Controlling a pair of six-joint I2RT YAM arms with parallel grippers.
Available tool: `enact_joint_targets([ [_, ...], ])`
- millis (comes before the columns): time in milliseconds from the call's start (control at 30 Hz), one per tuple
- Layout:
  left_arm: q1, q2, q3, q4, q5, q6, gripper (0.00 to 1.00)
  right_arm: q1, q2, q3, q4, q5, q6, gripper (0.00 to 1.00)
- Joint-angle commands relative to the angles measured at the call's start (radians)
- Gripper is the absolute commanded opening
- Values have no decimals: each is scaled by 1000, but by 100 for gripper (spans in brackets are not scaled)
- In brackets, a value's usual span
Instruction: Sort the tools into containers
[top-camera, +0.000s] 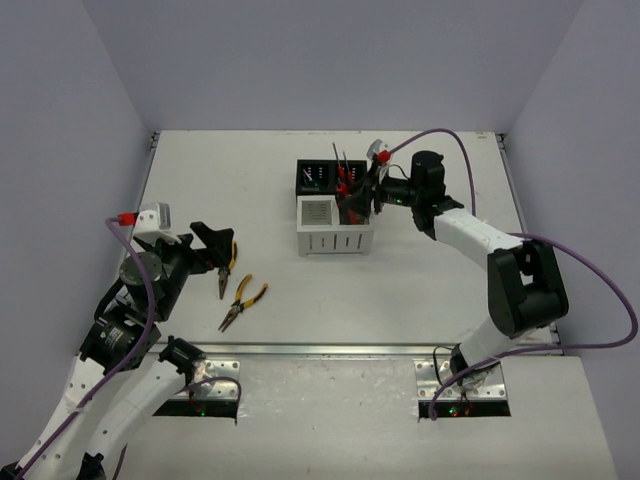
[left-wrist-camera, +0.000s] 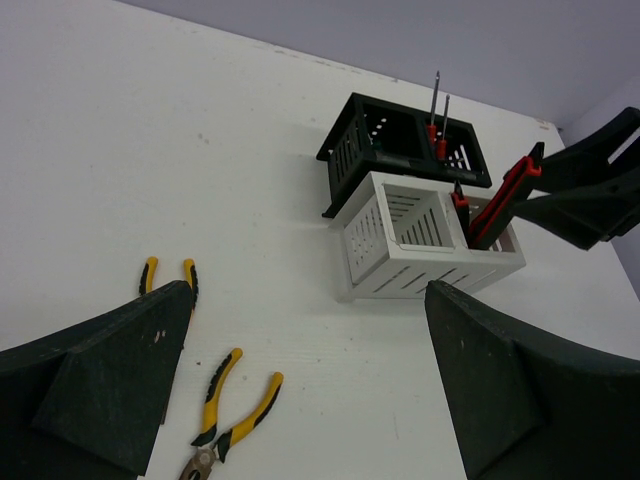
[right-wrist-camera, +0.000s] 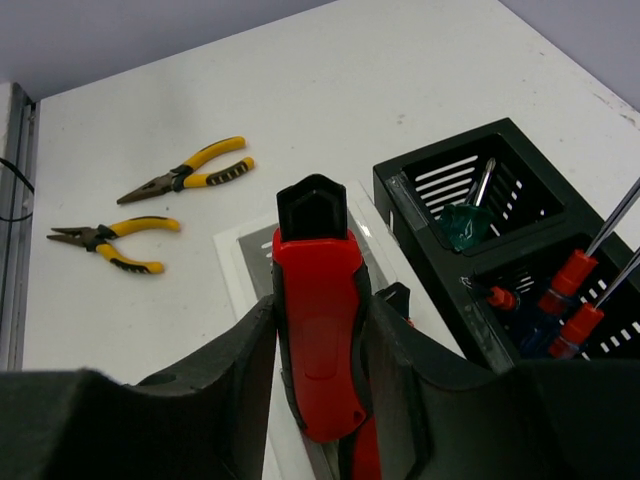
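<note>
My right gripper (right-wrist-camera: 320, 325) is opening around a red-and-black utility knife (right-wrist-camera: 318, 330) and holds it upright at the right compartment of the white slotted box (top-camera: 335, 243); the knife also shows in the left wrist view (left-wrist-camera: 505, 198). A second knife (left-wrist-camera: 460, 208) stands in that compartment. The black box (top-camera: 302, 180) behind it holds red-handled screwdrivers (right-wrist-camera: 575, 290) and a green-handled one (right-wrist-camera: 465, 222). Two yellow-and-black pliers (top-camera: 229, 262) (top-camera: 243, 300) lie on the table at the left. My left gripper (top-camera: 213, 245) is open and empty just above and left of them.
The white box's left compartment (left-wrist-camera: 400, 215) looks empty. The table (top-camera: 420, 290) is white, with walls on three sides and a metal rail (top-camera: 320, 350) along its near edge. The right arm reaches in from the right of the boxes.
</note>
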Motion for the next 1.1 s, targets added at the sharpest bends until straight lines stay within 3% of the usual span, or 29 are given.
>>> enact_joint_targets([
  [0,-1,0,0,46,4,8,100,-2,-19,8,27,3,1,61],
  [33,-1,-2,0,45,0,8,100,-3,-23,12,12,11,7,96],
  [67,-1,0,0,44,-1,8,100,-2,-29,21,-6,29,9,99],
  [300,-1,16,2,39,-7,7,100,5,-102,37,-89,115,-16,99],
  [600,-1,17,2,42,-8,5,100,59,-58,79,-248,137,-115,99],
  [733,-1,27,3,40,-7,7,100,171,-16,217,-466,272,-275,99],
  [933,-1,24,2,39,-15,5,100,228,172,535,-836,371,-320,99],
  [1067,-1,31,2,39,-12,5,100,276,266,672,-963,484,-380,91],
])
